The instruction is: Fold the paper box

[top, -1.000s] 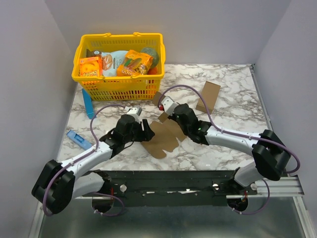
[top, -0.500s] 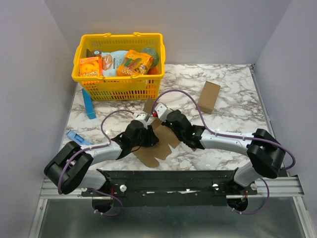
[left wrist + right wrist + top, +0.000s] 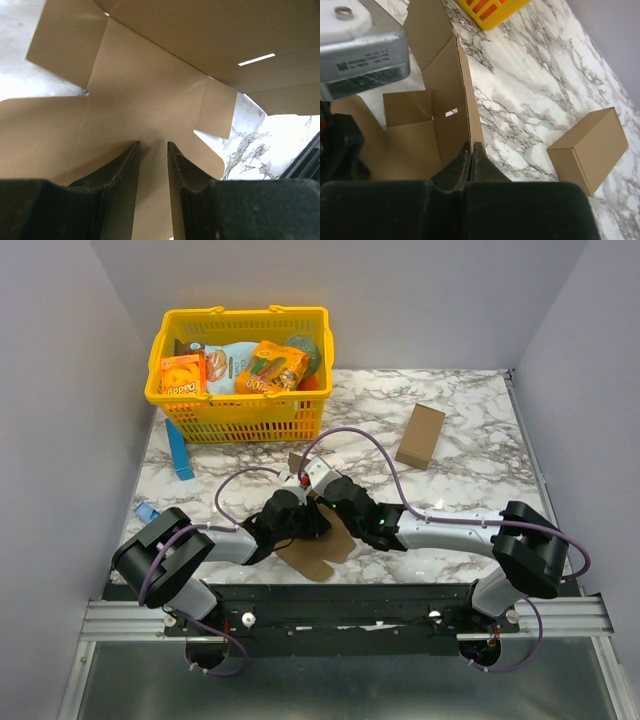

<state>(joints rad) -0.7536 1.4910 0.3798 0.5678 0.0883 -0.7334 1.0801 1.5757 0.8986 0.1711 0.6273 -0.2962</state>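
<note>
At the near edge of the marble table (image 3: 470, 490), the two arms are seen bent inward so that both wrists meet over the paper box (image 3: 318, 552), which is found near the middle of the front part of the table as a flat, many-flapped brown sheet only partly raised. The left gripper (image 3: 152, 147) is held low over the sheet with its jaws a narrow gap apart; nothing is seen clamped between them, and whether the fingers touch the cardboard cannot be told. Just beside it, the right gripper (image 3: 471, 148) is closed on the edge of one panel of the paper box, and that panel is held upright, with a small slot seen cut through the sheet beside it and a further flap raised beyond. At the left side of the table a small blue object (image 3: 147, 511) is laid flat, and a longer blue strip (image 3: 178, 450) is seen farther back. To the right, well apart from the grippers, a closed longer brown carton (image 3: 420, 436) is laid on the marble. At the far left, a yellow basket (image 3: 240, 412) is placed, in which orange printed snack boxes (image 3: 183, 373) and other packets are held.
</note>
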